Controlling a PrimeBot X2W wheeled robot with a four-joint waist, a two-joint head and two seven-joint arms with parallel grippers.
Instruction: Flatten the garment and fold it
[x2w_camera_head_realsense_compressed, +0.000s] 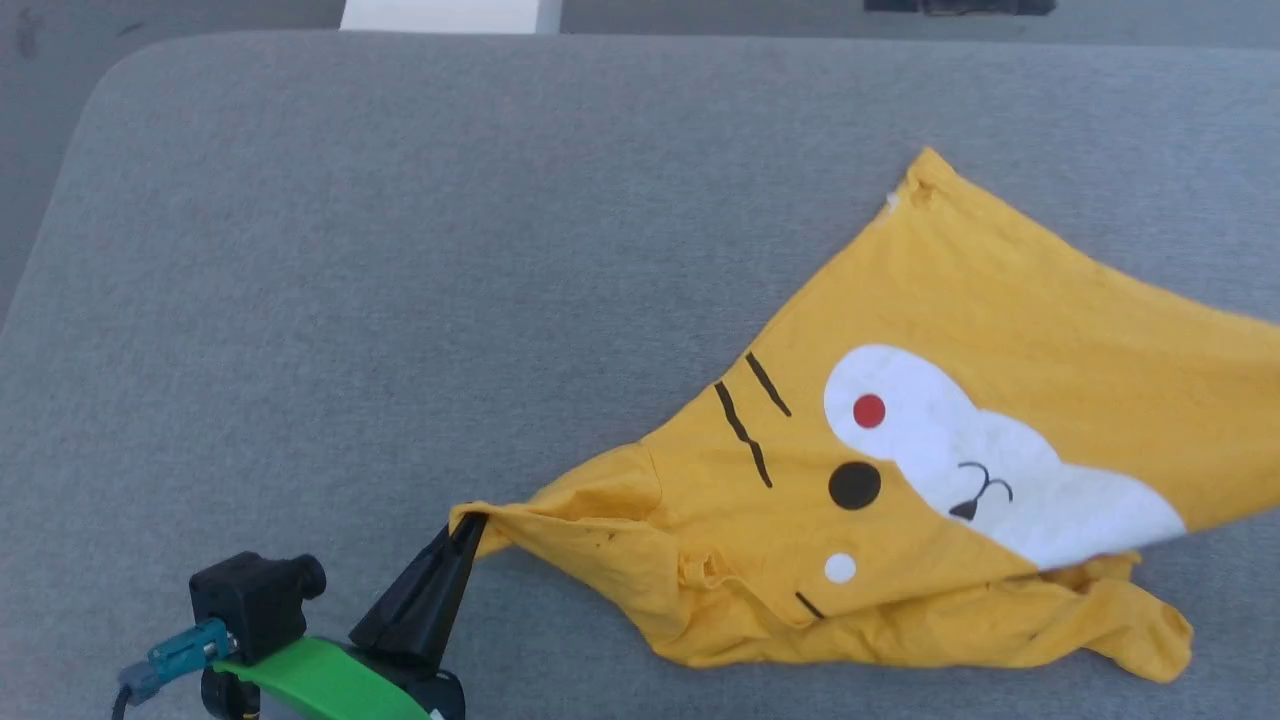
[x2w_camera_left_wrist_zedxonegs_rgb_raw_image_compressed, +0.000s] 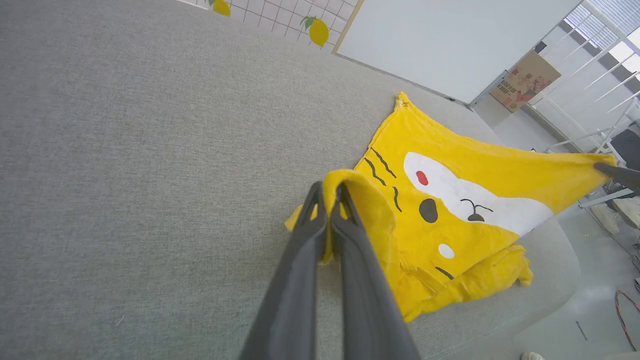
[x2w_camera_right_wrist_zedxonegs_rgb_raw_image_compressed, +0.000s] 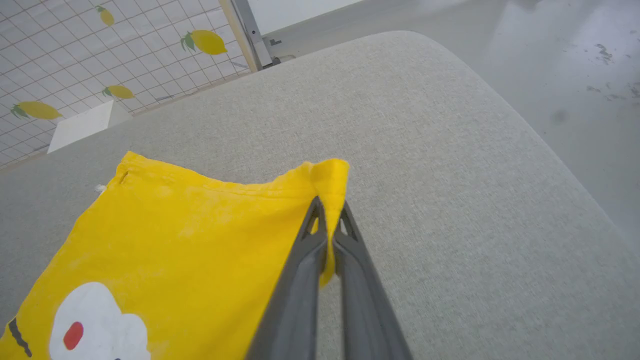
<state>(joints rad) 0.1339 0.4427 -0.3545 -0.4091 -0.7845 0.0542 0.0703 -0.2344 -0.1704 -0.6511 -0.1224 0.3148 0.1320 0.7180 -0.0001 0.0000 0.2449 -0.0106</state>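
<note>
The garment (x2w_camera_head_realsense_compressed: 1000, 330), a mustard-yellow T-shirt with a cartoon face, lies on the grey cushion, stretched between two pinched corners and crumpled along its near edge. My left gripper (x2w_camera_head_realsense_compressed: 468, 524) is shut on the shirt's left corner, raised above the cushion's front. In the left wrist view the yellow cloth (x2w_camera_left_wrist_zedxonegs_rgb_raw_image_compressed: 450, 210) folds over my left gripper (x2w_camera_left_wrist_zedxonegs_rgb_raw_image_compressed: 327, 192) at its tips. The right wrist view shows my right gripper (x2w_camera_right_wrist_zedxonegs_rgb_raw_image_compressed: 330, 212) shut on another corner of the shirt (x2w_camera_right_wrist_zedxonegs_rgb_raw_image_compressed: 175, 235), held well above the cushion. My right gripper's dark fingertip (x2w_camera_left_wrist_zedxonegs_rgb_raw_image_compressed: 617, 172) also holds the far corner in the left wrist view.
The grey padded cushion (x2w_camera_head_realsense_compressed: 400, 250) has rounded corners, with bare floor (x2w_camera_right_wrist_zedxonegs_rgb_raw_image_compressed: 575, 65) beyond its edges. A white box (x2w_camera_head_realsense_compressed: 450, 15) stands past the far edge. A lemon-print grid wall (x2w_camera_right_wrist_zedxonegs_rgb_raw_image_compressed: 75, 55) and a cardboard box (x2w_camera_left_wrist_zedxonegs_rgb_raw_image_compressed: 525, 82) lie beyond.
</note>
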